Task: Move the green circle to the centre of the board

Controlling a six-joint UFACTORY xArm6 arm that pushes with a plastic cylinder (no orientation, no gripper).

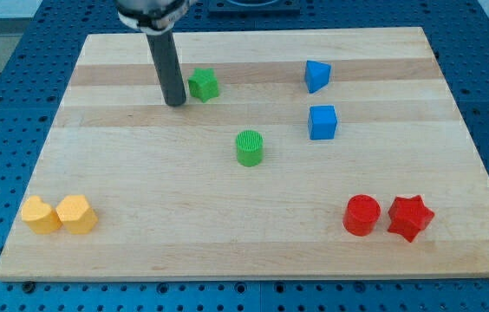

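The green circle (249, 147) is a ribbed green cylinder standing near the middle of the wooden board (140, 191). My tip (174, 103) rests on the board towards the view's upper left, up and to the left of the green circle and well apart from it. A green star (203, 84) lies just to the right of my tip, close to the rod.
A blue pointed block (316, 75) and a blue cube (322, 122) sit at the upper right. A red circle (361, 215) and a red star (410, 217) sit at the lower right. Two yellow blocks (40, 214) (76, 213) sit side by side at the lower left.
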